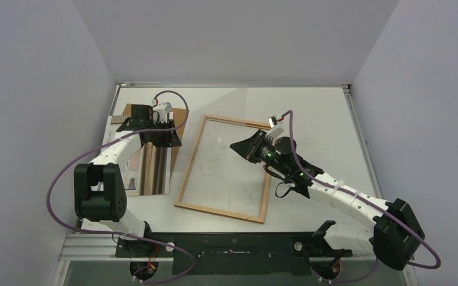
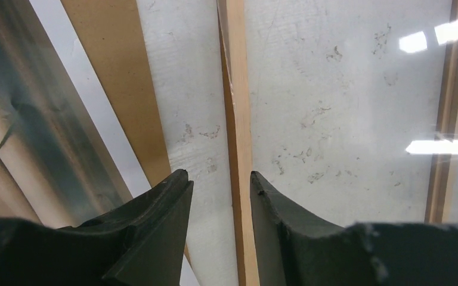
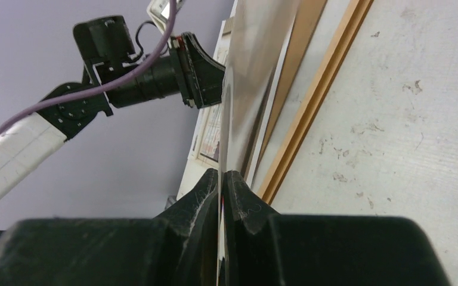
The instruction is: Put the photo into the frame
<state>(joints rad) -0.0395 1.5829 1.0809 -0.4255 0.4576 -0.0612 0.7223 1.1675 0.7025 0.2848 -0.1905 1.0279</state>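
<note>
One frame (image 1: 189, 164) lies under the right jaws, its border also showing through the gap of the left jaws. One photo (image 1: 155, 173) and one brown backing sheet (image 1: 180, 119) lie left of the left jaws. Two arms, the left arm (image 1: 116, 152) and the right arm (image 1: 340, 193), carry two purple cables (image 1: 53, 190). One counter (image 1: 322, 119).
</note>
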